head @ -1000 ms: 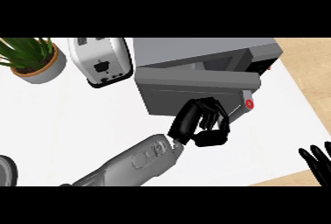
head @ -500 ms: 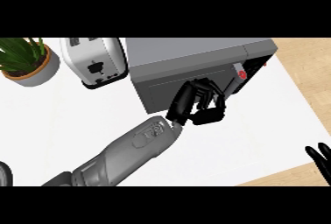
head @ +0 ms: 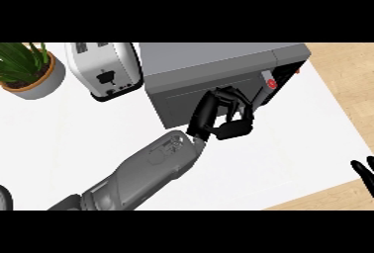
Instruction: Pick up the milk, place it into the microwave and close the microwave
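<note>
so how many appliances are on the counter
2: a toaster at upper left beside the potted plant, a microwave right of it. More may be out of view.

Worktop [head: 73, 133]: smooth, white, matt. Microwave [head: 211, 62]: grey, matt, metal-looking casing. Toaster [head: 106, 66]: glossy white shell. Plant pot [head: 33, 89]: grey with an orange-brown rim, matt. My left hand [head: 211, 113]: black, hard-looking plastic, faint sheen. My forearm [head: 150, 168]: smooth grey shell, soft highlights.
</note>
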You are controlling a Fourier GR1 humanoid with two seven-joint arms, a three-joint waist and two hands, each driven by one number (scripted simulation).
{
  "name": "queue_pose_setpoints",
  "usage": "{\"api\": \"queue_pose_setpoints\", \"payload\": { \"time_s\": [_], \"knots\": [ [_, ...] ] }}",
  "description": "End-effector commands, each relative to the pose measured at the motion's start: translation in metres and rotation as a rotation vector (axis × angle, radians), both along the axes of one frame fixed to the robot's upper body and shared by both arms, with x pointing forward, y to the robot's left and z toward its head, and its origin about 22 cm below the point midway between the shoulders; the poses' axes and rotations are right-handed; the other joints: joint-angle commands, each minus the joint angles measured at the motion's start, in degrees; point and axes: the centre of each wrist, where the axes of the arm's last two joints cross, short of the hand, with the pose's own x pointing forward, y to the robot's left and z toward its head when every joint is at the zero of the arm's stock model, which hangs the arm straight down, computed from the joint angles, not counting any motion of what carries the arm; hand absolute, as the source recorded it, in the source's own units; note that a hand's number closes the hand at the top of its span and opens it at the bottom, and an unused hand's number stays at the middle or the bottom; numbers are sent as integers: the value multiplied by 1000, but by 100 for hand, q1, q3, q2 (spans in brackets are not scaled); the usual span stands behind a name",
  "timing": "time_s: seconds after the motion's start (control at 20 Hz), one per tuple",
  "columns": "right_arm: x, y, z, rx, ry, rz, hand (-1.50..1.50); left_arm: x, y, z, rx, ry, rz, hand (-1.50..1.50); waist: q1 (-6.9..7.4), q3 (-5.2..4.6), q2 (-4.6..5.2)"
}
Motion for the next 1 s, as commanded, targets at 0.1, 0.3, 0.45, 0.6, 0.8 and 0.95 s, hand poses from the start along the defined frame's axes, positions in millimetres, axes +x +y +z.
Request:
{"api": "queue_pose_setpoints", "payload": {
  "time_s": [0.1, 0.3, 0.45, 0.6, 0.8, 0.95],
  "knots": [
    [2, 0, 11, 9, -24, 20, -150, 25, 10, 6, -30, 55, 119, 150, -109, -2, 94],
    [3, 1, 13, 2, -21, 55, -150, 26, 10, 5, -27, 12, 148, 150, -112, 6, 105],
    [2, 3, 15, 1, -24, 84, -150, 26, 9, 8, -53, -8, 164, 150, -152, 5, 112],
    [2, 3, 17, 6, -33, 114, -150, 26, 12, 2, -50, -24, 178, 150, -182, 10, 139],
    [2, 8, 24, 8, -51, 146, -150, 25, 11, 1, -61, -30, 181, 150, -193, -3, 138],
    [3, 6, 25, 6, -45, 161, -150, 25, 10, 3, -71, -35, 183, 150, -198, 7, 156]
  ]
}}
